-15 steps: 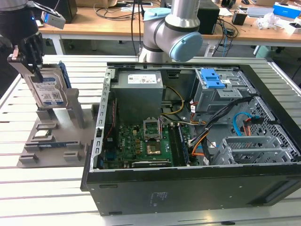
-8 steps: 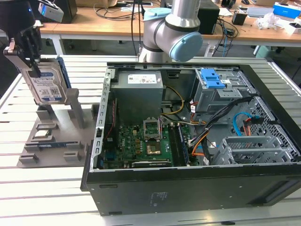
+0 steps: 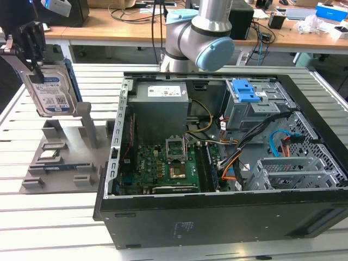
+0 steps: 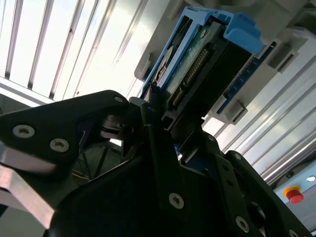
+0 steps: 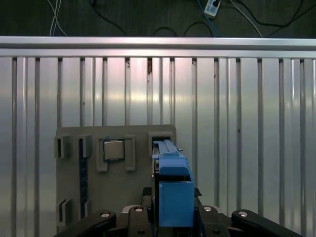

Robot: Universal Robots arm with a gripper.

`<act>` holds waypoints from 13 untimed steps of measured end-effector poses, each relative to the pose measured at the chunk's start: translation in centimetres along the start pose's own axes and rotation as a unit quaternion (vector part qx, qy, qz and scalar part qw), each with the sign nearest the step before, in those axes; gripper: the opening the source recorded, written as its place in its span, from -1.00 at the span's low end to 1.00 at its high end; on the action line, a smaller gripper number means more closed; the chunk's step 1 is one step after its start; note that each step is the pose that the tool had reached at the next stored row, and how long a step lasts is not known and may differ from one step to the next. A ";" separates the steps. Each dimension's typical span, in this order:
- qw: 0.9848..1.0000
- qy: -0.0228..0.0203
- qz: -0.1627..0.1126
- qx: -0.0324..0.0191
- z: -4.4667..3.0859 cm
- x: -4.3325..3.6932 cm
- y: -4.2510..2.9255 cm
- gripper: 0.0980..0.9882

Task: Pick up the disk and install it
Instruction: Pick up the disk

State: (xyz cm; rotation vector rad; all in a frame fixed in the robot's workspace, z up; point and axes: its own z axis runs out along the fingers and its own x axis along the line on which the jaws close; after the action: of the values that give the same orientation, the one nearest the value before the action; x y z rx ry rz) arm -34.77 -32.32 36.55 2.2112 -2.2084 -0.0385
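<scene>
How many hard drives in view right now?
1: the disk, clamped in the gripper above the grey fixture at the exterior view's left. The drive cage inside the case may hide more.

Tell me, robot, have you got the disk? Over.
Gripper shut on disk. Disk up above grey tray, outside open computer case. No blocker seen.

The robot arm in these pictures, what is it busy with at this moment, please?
The robot's gripper has its jaws shut on the disk. It holds the disk on edge over the grey parts holder, at the exterior view's left. The open computer case lies beside that holder. The disk is not yet inside the case.
</scene>
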 end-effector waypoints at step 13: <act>1.000 0.000 0.000 0.000 -2.06 -0.03 0.05 -0.40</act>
State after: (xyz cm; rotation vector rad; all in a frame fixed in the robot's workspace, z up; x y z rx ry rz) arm -34.76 -32.30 38.61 2.2111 -2.2084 -0.0385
